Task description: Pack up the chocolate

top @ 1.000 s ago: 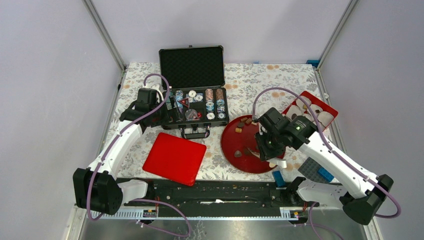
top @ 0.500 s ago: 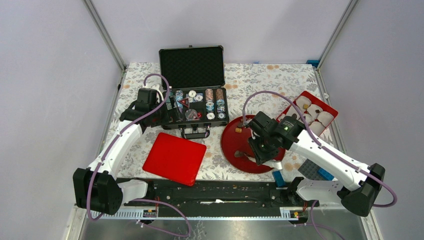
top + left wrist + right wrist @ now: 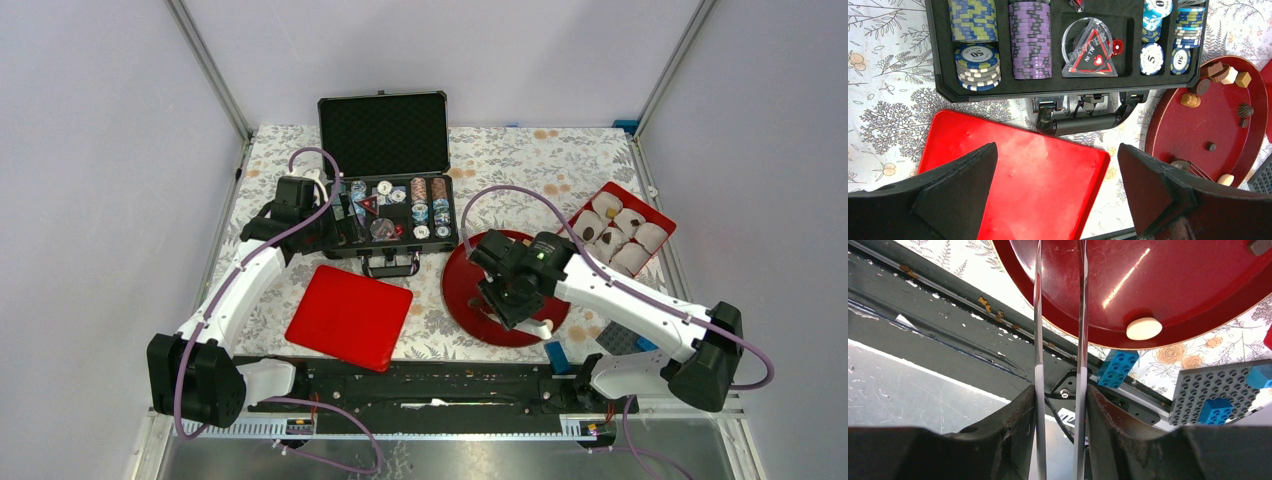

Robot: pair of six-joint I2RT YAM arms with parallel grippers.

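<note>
Small brown, tan and cream chocolate pieces (image 3: 1224, 75) lie scattered on a dark red round plate (image 3: 458, 288). One cream piece (image 3: 1144, 328) sits near the plate's front rim. My right gripper (image 3: 512, 298) hovers over the plate, shut on metal tongs (image 3: 1060, 315) whose two blades reach out over the plate; nothing shows between the blades. A red box (image 3: 622, 226) of white paper cups stands at the right, and some cups hold dark pieces. My left gripper (image 3: 1056, 150) is open and empty above a red square lid (image 3: 1018, 175), by the case's left end in the top view (image 3: 322, 228).
An open black case (image 3: 385, 215) of striped poker chips (image 3: 1030, 40) stands behind the lid. Blue toy bricks (image 3: 1118, 367) and a grey studded baseplate (image 3: 1218, 390) lie at the front right, by the black rail (image 3: 430, 380).
My right arm has moved left across the plate with the tongs, uncovering the red box of cups. The left arm has not moved.
</note>
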